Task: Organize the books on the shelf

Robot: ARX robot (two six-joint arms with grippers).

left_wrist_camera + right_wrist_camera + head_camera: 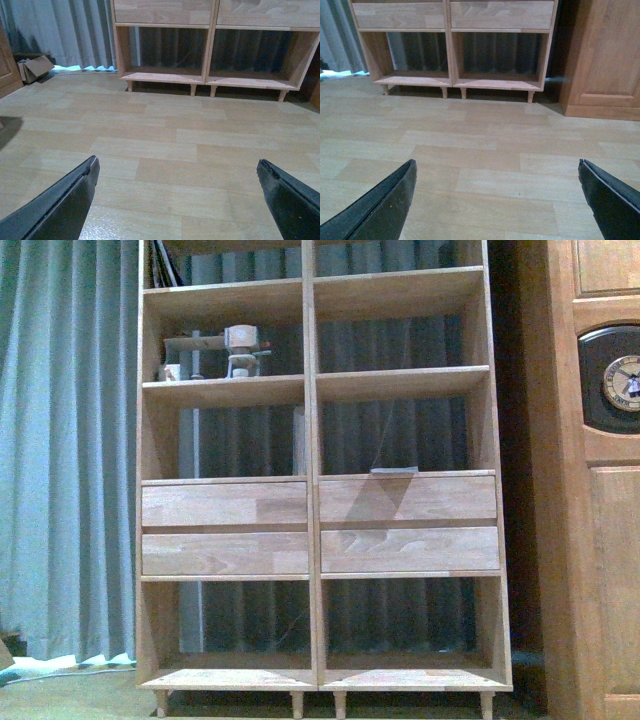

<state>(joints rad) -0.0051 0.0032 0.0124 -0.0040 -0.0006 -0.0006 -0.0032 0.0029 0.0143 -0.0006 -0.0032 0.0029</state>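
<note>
Jaws on left gripper and right gripper stand wide apart, empty; apparent thin flat book on bookcase I judge light, floppy; pinch near spine.

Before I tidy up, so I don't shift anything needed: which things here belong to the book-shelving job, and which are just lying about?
Job: shelf; likely upright book; likely flat book; left gripper; right gripper, both open.

Lying about: wooden ornament; cardboard box; clock cabinet; curtain.

Dim indoor light, soft grainy focus
</note>
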